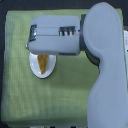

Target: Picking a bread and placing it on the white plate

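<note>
A golden-brown bread (44, 63) lies on the round white plate (36, 71) at the exterior view's left of centre. The loaf points roughly toward the near edge of the plate. My grey arm comes in from the exterior view's right, and its bulky grey housing covers the plate's far part and the bread's upper end. A metal part of the gripper (32, 36) shows at the housing's left end, above the plate. The fingers are hidden, so I cannot tell open from shut.
A green cloth (20, 95) covers the table under the plate. The large grey arm (102, 60) spans the exterior view's right side from near edge to far edge.
</note>
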`<action>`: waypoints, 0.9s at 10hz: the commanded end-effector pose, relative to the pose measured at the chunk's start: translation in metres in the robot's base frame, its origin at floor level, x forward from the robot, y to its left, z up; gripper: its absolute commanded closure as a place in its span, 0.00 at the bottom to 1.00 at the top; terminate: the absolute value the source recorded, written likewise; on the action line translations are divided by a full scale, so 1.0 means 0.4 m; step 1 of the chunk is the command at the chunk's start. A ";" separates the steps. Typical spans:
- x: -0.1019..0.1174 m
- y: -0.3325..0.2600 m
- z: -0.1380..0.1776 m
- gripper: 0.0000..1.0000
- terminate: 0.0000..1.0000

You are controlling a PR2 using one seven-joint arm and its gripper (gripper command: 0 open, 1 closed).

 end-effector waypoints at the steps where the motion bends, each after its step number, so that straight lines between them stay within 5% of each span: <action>1: 0.055 -0.020 0.090 0.00 0.00; 6: 0.107 -0.133 0.236 0.00 0.00; 9: 0.122 -0.192 0.230 0.00 0.00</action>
